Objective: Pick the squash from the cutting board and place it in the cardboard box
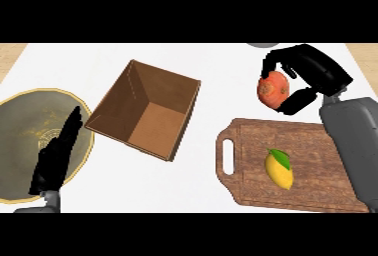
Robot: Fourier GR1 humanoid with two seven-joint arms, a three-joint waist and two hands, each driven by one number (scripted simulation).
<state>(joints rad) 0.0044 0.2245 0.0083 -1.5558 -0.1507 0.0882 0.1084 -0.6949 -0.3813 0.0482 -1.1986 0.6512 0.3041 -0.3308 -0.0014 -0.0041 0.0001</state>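
One squash clamped in my right hand's curled fingers, I should keep it level until the cardboard box lies beneath them.

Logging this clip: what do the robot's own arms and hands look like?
Two smooth, rounded grey forearms: the right forearm is a thick tube, the left forearm shows only a short stub. Each ends in a black hand with fingers and a thumb: right hand, left hand. No cables, markings or sleeves show.
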